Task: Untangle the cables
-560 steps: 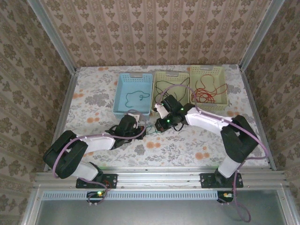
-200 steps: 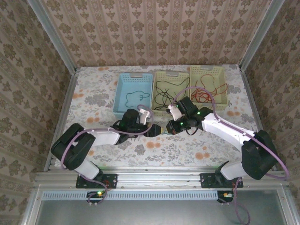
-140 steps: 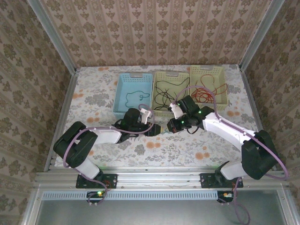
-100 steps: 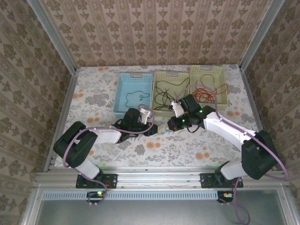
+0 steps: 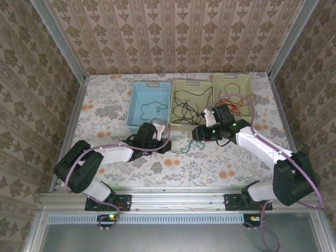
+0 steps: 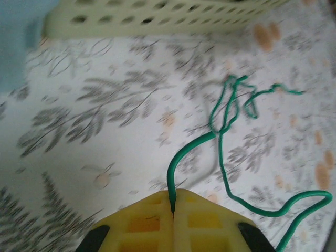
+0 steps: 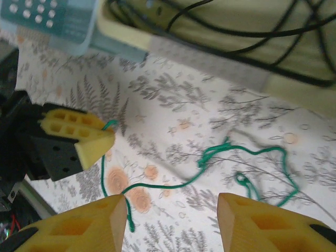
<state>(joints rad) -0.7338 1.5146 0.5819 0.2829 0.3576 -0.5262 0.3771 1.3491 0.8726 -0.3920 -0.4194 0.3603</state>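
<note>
With the left gripper [image 6: 172, 202] clenched on one end of the thin green cable [image 6: 216, 132], knotted on the floral-patterned surface [image 6: 79, 131], and the right gripper [image 7: 170, 210] hanging released above it, knot-loosening seems underway, and the next move likely calls for a grasp beyond the knot.

Green cable [image 7: 209, 156] lies knotted, apparently pinched by left pincer [image 7: 109, 139].

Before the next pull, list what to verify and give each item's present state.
1. Left gripper shut on the thin green cable: ok.
2. Right gripper jaws apart, holding nothing: ok.
3. Green cable free of knots: not ok, a tangle sits mid-length.
4. Green cable clear of the pale yellow plastic basket: ok, it lies on the floral tabletop.
5. Thin black cable inside that basket: ok.
</note>
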